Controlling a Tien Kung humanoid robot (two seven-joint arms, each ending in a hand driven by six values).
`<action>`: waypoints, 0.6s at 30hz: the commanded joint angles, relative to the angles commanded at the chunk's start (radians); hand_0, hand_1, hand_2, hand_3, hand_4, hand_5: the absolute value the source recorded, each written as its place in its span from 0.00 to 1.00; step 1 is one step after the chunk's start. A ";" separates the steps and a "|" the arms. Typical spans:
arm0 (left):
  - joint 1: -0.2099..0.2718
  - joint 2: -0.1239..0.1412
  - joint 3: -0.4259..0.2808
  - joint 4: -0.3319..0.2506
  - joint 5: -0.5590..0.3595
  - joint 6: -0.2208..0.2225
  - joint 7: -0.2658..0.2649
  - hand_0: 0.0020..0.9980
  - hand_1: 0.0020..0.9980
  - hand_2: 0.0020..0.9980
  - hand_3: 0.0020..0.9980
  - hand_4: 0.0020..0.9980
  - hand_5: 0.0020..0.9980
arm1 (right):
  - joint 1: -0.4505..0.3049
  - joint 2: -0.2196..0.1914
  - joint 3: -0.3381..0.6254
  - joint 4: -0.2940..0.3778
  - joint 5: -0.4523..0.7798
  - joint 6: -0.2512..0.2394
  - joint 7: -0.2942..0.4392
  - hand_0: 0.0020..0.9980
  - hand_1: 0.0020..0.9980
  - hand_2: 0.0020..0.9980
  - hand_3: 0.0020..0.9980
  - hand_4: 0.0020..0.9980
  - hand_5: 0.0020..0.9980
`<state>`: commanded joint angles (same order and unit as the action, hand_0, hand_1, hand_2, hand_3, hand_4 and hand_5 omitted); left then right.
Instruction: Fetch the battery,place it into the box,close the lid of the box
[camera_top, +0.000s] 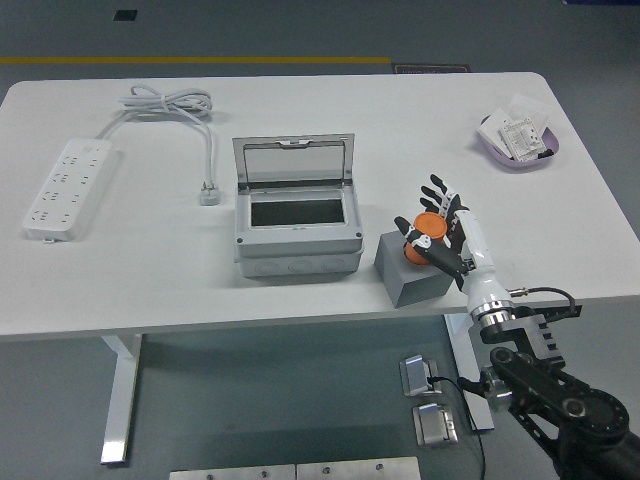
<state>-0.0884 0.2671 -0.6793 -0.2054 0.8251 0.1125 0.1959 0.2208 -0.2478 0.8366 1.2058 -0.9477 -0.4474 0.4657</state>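
A grey box (296, 240) stands at the middle of the white table (150, 280) with its clear lid (294, 160) raised at the back and its inside open. To its right an orange battery (424, 228) sits on top of a grey block (410, 278). My right hand (422, 215) reaches in from the lower right and is at the battery. Its fingers (440, 195) are spread straight behind the battery and the thumb lies across the battery's front. The hand looks open, not closed on the battery. The left arm is out of view.
A white power strip (68, 187) lies at the far left, its coiled cable (165, 100) and plug (208, 192) left of the box. A purple dish (500, 152) with white packets sits at the back right. The block stands close to the table's near edge.
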 joint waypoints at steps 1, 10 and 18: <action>0.000 0.000 0.000 0.000 0.000 0.000 0.000 0.64 0.69 0.59 0.56 0.48 0.02 | 0.000 0.000 -0.001 0.000 -0.001 -0.001 -0.001 0.77 0.77 0.79 0.89 0.85 0.28; -0.001 0.000 0.002 0.000 -0.003 0.001 -0.001 0.64 0.69 0.59 0.56 0.48 0.02 | 0.006 -0.002 -0.018 -0.001 -0.021 -0.027 -0.028 0.61 0.66 0.71 0.82 0.71 0.14; 0.000 0.001 0.004 0.000 -0.006 0.001 -0.003 0.64 0.69 0.59 0.56 0.48 0.02 | 0.007 -0.004 -0.024 0.001 -0.023 -0.048 -0.031 0.42 0.51 0.59 0.73 0.30 0.00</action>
<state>-0.0887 0.2681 -0.6757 -0.2053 0.8188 0.1137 0.1931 0.2282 -0.2514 0.8131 1.2064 -0.9707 -0.4953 0.4342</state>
